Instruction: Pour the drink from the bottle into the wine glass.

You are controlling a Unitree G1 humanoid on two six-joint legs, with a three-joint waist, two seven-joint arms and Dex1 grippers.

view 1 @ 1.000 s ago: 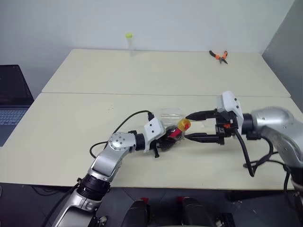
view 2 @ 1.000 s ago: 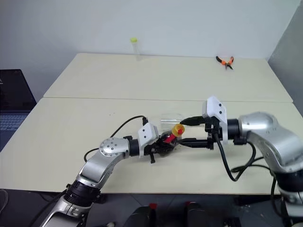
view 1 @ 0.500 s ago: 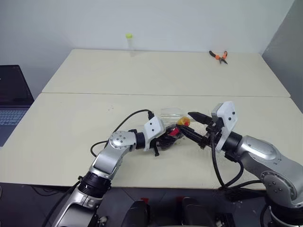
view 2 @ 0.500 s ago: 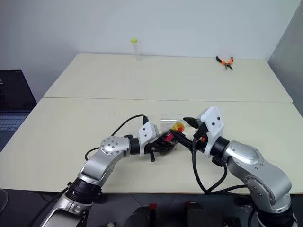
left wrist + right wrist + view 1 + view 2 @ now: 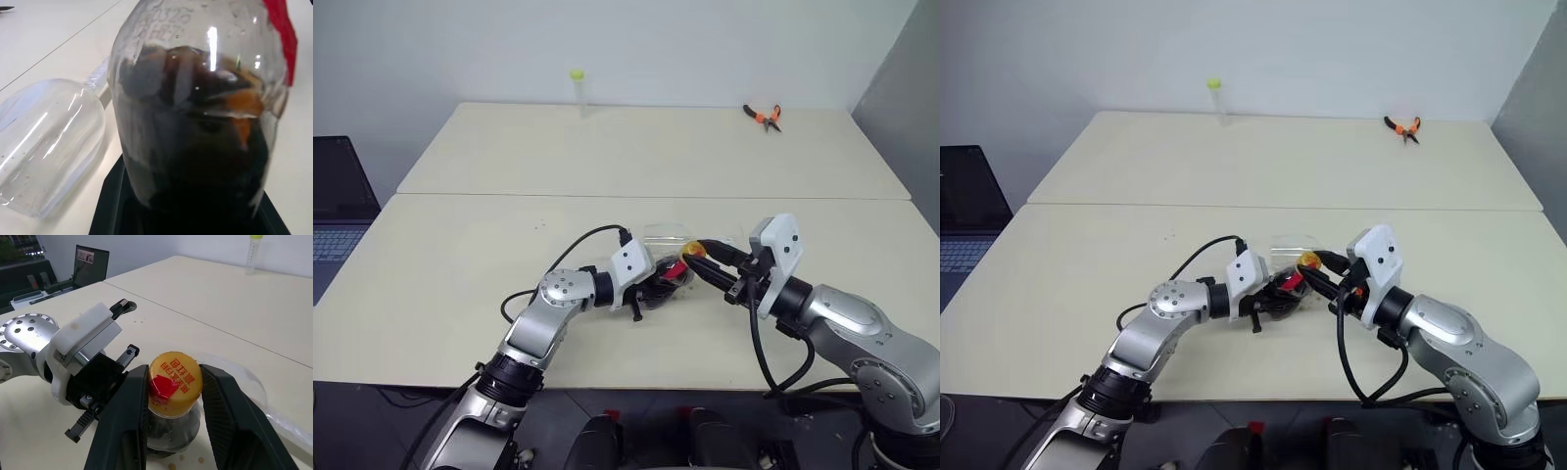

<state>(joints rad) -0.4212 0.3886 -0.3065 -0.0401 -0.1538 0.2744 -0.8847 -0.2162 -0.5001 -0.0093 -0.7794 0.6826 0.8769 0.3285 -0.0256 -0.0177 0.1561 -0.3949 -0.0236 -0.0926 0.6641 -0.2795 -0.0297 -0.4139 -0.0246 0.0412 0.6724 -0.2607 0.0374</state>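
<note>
The small clear bottle (image 5: 666,282) hangs tilted just above the table's front middle, its neck toward my right arm. My left gripper (image 5: 654,287) is shut on its bulbous body. Dark brown drink (image 5: 195,161) fills the lower part of the bottle. My right gripper (image 5: 175,373) has one black finger on each side of the orange-yellow cap (image 5: 175,382), both pressed against it. The wine glass (image 5: 668,235) lies on its side on the table just behind the bottle, and its clear bowl (image 5: 49,147) shows beside the bottle in the left wrist view.
Orange-handled pliers (image 5: 765,117) lie at the far right of the rear table. A thin clear tube with a yellow-green top (image 5: 578,88) stands at the far edge. A laptop (image 5: 333,206) sits off the table's left side. A black cable (image 5: 578,245) loops from my left wrist.
My right gripper shifted slightly and turned beside the cap, and its fingers closed from about half open onto the cap. The left gripper and the bottle stayed in place.
</note>
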